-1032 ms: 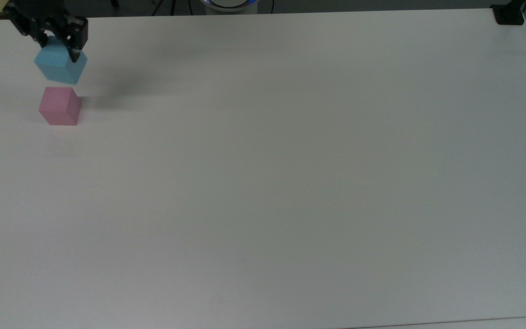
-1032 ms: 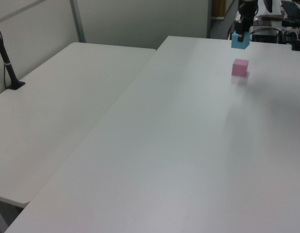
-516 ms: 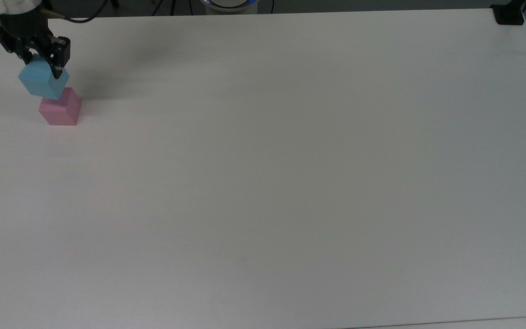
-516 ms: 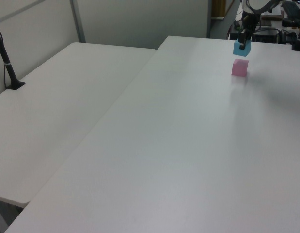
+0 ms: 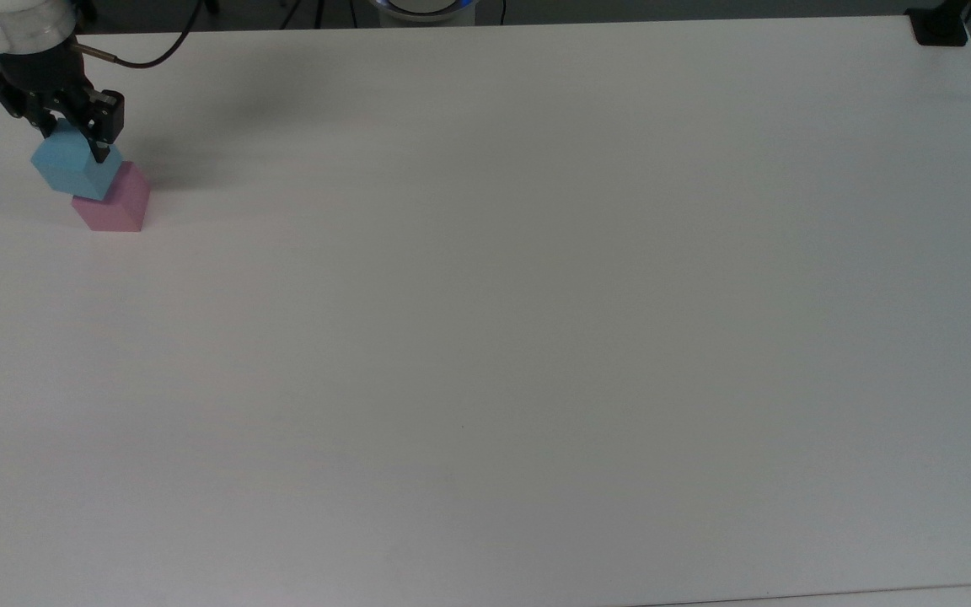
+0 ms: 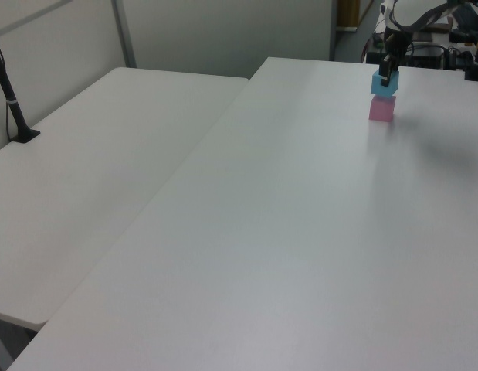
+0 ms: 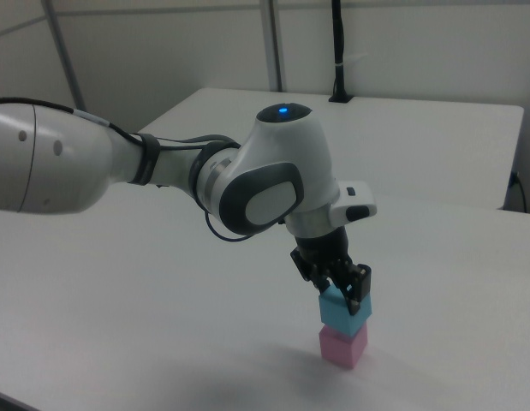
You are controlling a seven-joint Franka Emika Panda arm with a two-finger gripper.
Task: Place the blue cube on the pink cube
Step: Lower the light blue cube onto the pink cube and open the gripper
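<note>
The blue cube (image 5: 72,169) (image 6: 383,83) (image 7: 342,315) sits squarely over the pink cube (image 5: 115,206) (image 6: 381,109) (image 7: 342,345), their faces meeting or nearly so. My gripper (image 5: 74,142) (image 6: 388,75) (image 7: 340,298) is shut on the blue cube, its black fingers clamped on two opposite sides from above. The pink cube rests on the white table (image 5: 485,337) near the top view's upper left corner. In the right view the arm's white wrist (image 7: 282,180) leans in over the pair.
A black post base (image 5: 939,29) stands at the top view's upper right corner. A second white table (image 6: 84,178) adjoins at the left view's left, with a black cable post (image 6: 13,108) on it. Equipment (image 6: 455,46) sits behind the cubes.
My gripper came down and toward the top view's left with the blue cube, from hovering behind the pink cube to sitting directly over it.
</note>
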